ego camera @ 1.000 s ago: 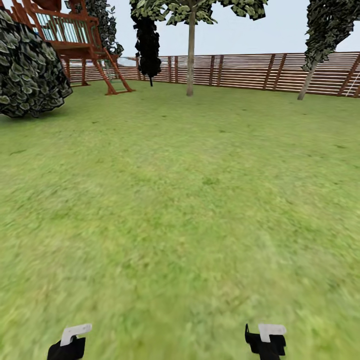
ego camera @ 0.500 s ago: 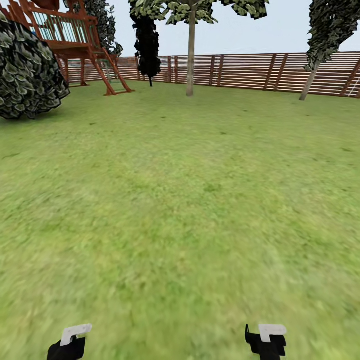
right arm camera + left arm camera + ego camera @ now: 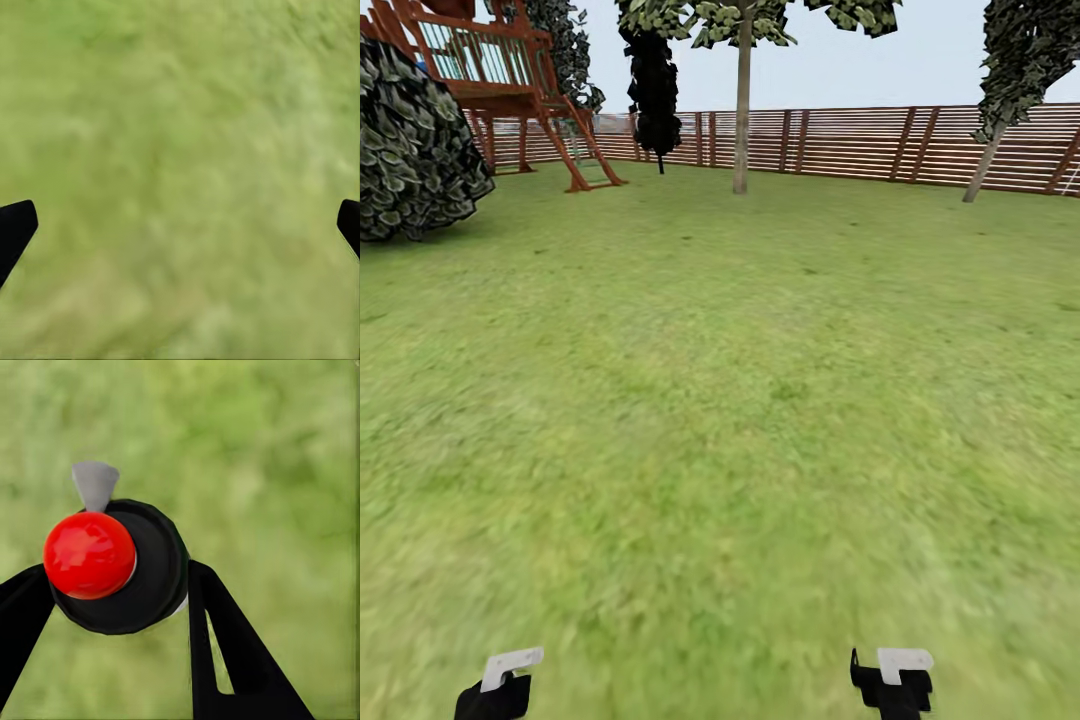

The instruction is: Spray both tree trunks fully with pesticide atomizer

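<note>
The pesticide atomizer [image 3: 154, 577], a round black body with a red cap and a small grey nozzle, sits between the dark fingers of my left gripper [image 3: 112, 611], which is shut on it. In the head view my left gripper [image 3: 500, 682] and right gripper [image 3: 890, 678] hang low over the lawn [image 3: 740, 400]. The right gripper [image 3: 180, 225] is open over bare grass, its tips far apart. A tree with a straight bare trunk [image 3: 741, 120] stands far ahead by the fence. A second tree with a leaning trunk [image 3: 980, 165] stands far right.
A brown slatted fence [image 3: 860, 145] closes the far side of the garden. A round dark bush [image 3: 410, 150] and a red-brown play tower [image 3: 510, 80] stand at the far left, with a dark narrow tree [image 3: 655, 95] behind. Open grass lies between me and the trees.
The whole head view has crept forward: the bush slides left and the far-right tree slides right. Both grippers keep their places in the picture.
</note>
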Tool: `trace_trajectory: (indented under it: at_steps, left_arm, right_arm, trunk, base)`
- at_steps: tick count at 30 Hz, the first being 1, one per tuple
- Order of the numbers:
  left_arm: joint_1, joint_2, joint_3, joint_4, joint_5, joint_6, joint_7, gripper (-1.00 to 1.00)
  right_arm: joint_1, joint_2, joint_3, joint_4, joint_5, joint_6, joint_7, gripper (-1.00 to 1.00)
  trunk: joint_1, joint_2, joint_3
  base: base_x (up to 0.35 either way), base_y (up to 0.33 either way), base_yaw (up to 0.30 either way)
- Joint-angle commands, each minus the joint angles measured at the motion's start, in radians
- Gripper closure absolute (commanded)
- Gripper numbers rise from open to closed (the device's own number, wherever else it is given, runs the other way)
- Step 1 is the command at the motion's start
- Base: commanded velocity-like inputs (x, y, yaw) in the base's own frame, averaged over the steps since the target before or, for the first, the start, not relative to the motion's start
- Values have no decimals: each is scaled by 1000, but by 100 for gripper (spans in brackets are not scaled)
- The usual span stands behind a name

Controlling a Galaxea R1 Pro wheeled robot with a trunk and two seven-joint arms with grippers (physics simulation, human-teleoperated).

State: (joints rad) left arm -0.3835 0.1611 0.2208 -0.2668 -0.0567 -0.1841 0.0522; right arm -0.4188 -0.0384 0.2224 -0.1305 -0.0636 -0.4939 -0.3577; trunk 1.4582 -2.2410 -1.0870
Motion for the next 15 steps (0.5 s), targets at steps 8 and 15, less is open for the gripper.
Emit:
trace_trajectory:
  at_steps: [8, 15]
  left_arm:
    - [0, 0, 0, 0, 0, 0, 0, 100]
    - [0, 0, 0, 0, 0, 0, 0, 100]
  right_arm:
    - [0, 0, 0, 0, 1, 0, 0, -100]
    - [0, 0, 0, 0, -1, 0, 0, -100]
  trunk:
    - [0, 0, 0]
    - [0, 0, 0]
  base:
    - [339, 0, 0]
    - [339, 0, 0]
